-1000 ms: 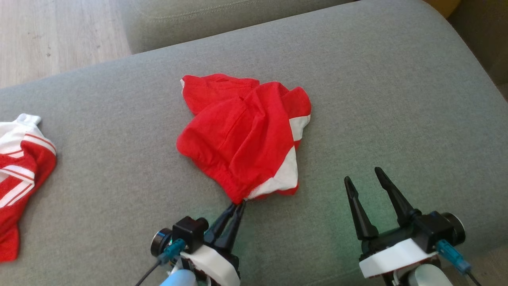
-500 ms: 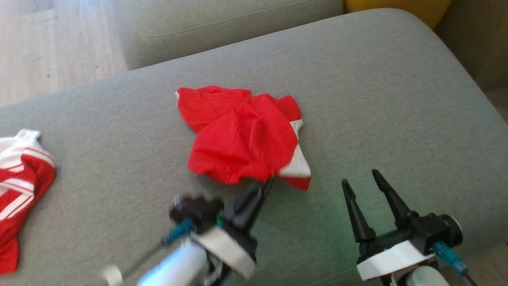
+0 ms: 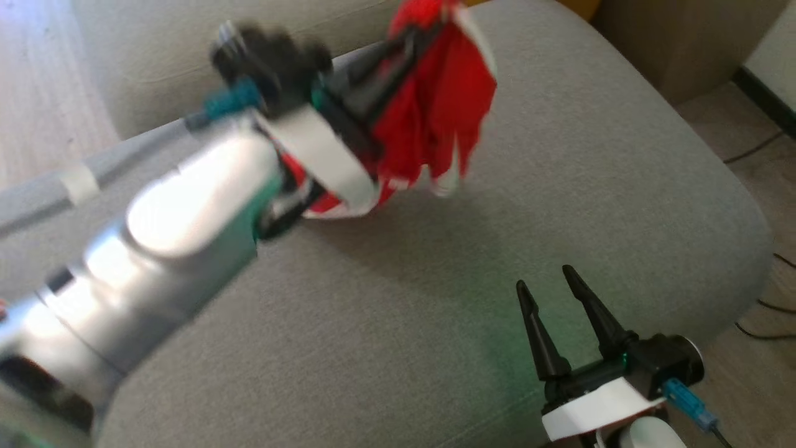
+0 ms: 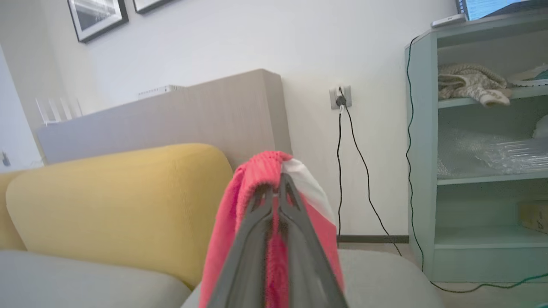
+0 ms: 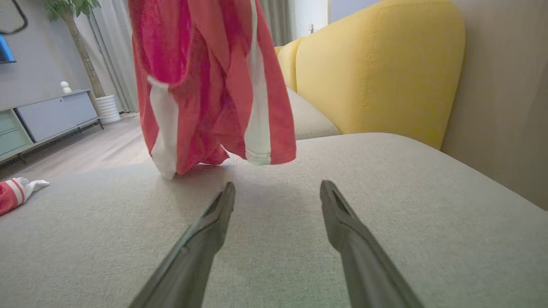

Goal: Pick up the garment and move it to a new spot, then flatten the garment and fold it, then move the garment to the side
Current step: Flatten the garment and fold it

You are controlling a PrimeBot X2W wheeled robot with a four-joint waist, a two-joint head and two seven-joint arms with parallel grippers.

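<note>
Since the garment [image 5: 205, 85] is to be carried to a new spot, it is held bunched at one edge by the closed left fingers [image 4: 250, 244] and hangs over the grey sofa seat [image 3: 559, 155]; whether it touches the seat cannot be told. The right fingers [image 5: 201, 244] are spread, empty and set low over the seat, judged ready for flattening. A yellow cushion [image 5: 376, 68], a red-and-white cloth [image 5: 13, 192] and a shelf unit [image 4: 421, 149] are noted nearby.
</note>
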